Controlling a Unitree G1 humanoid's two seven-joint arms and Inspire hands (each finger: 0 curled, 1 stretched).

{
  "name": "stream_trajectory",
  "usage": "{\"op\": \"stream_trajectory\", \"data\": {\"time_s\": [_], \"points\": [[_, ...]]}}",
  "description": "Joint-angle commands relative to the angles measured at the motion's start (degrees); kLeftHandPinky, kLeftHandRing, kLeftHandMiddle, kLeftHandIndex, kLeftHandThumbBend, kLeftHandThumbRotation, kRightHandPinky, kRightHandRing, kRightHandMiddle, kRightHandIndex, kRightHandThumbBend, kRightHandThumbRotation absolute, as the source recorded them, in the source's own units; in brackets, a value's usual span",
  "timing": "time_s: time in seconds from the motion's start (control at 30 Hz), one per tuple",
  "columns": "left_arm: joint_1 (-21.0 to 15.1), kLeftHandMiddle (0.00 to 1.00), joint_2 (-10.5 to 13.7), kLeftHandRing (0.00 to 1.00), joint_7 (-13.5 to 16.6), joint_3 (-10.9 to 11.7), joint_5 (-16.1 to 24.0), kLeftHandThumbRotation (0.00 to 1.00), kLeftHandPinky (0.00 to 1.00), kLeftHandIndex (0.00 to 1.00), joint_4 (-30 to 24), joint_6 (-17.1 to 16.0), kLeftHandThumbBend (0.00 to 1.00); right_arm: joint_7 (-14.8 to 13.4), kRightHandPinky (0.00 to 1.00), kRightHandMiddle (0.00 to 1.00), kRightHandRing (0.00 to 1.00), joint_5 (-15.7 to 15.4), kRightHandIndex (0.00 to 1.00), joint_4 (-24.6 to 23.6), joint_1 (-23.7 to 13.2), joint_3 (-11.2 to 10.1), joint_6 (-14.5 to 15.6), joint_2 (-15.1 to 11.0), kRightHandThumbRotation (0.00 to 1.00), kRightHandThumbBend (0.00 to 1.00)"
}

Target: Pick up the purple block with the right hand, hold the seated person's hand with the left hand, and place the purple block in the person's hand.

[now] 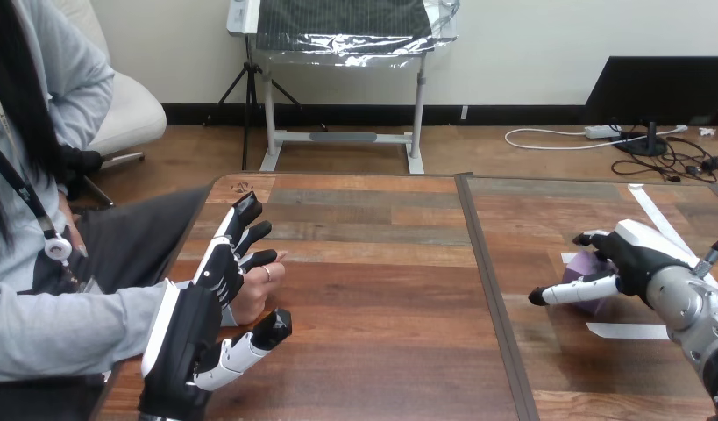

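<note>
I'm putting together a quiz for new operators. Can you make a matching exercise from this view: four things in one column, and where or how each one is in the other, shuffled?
Things
1. left hand
2. purple block
3. person's hand
4. white tape strip

Places or states
A. lying flat on the table's right half
B. open and straight, at the table's left side
C. partly hidden by the right hand
D. showing just past the left hand

Pairs: 1-B, 2-C, 3-D, 4-A
</note>
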Motion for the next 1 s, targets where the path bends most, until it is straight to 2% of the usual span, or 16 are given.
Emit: {"op": "stream_trajectory", "data": {"time_s": [0.0, 0.17, 0.27, 0.37, 0.47, 0.5, 0.57, 0.67, 0.8, 0.97], "points": [[-1.74, 0.95, -0.28, 0.91, -0.39, -0.32, -1.07, 0.73, 0.80, 0.95, -1.40, -0.94, 1.00, -1.36, 0.36, 0.47, 0.41, 0.95, 0.91, -0.60, -3.43, -0.88, 0.00, 0.17, 0.46, 1.00], [-1.86, 0.95, -0.22, 0.90, -0.54, -0.26, -1.05, 0.73, 0.80, 0.94, -1.17, -0.90, 1.00, -1.89, 0.24, 0.35, 0.28, 1.10, 0.89, -0.67, -3.43, -0.93, 0.04, 0.29, 0.44, 1.00], [-1.84, 0.95, -0.23, 0.91, -0.77, -0.31, -1.26, 0.73, 0.80, 0.94, -1.24, -0.77, 1.00, -2.37, 0.24, 0.36, 0.30, 0.95, 0.88, -0.67, -3.38, -0.84, 0.08, 0.31, 0.43, 1.00], [-1.89, 0.95, -0.27, 0.90, -0.89, -0.31, -1.38, 0.73, 0.80, 0.94, -1.23, -0.86, 1.00, -2.91, 0.29, 0.45, 0.39, 0.90, 0.87, -0.68, -3.24, -0.84, -0.12, 0.28, 0.41, 1.00], [-1.92, 0.95, -0.36, 0.90, -1.18, -0.37, -1.76, 0.72, 0.81, 0.94, -1.19, -0.82, 1.00, -3.44, 0.42, 0.60, 0.54, 0.96, 0.86, -0.70, -3.13, -0.94, -0.32, 0.26, 0.37, 1.00], [-1.92, 0.95, -0.37, 0.91, -1.24, -0.36, -1.84, 0.72, 0.81, 0.94, -1.18, -0.81, 1.00, -3.63, 0.49, 0.66, 0.60, 0.97, 0.84, -0.70, -3.11, -0.96, -0.34, 0.26, 0.32, 1.00], [-1.89, 0.95, -0.41, 0.91, -1.35, -0.37, -1.98, 0.72, 0.81, 0.94, -1.26, -0.73, 1.00, -4.08, 0.53, 0.70, 0.64, 0.99, 0.83, -0.72, -3.05, -0.99, -0.53, 0.27, 0.29, 1.00], [-1.83, 0.95, -0.46, 0.91, -1.41, -0.34, -2.01, 0.72, 0.81, 0.94, -1.36, -0.67, 1.00, -4.53, 0.56, 0.72, 0.65, 1.19, 0.80, -0.74, -2.98, -1.18, -0.95, 0.27, 0.22, 1.00], [-1.83, 0.95, -0.47, 0.91, -1.50, -0.25, -1.97, 0.72, 0.80, 0.94, -1.29, -0.85, 1.00, -4.61, 0.58, 0.71, 0.65, 1.43, 0.75, -0.72, -3.03, -1.37, -1.03, 0.29, 0.09, 0.97], [-1.83, 0.95, -0.47, 0.91, -1.37, -0.14, -1.71, 0.72, 0.80, 0.94, -1.25, -1.06, 1.00, -5.19, 0.57, 0.68, 0.63, 1.48, 0.72, -0.72, -3.13, -1.44, -0.78, 0.33, 0.03, 0.95]]}}
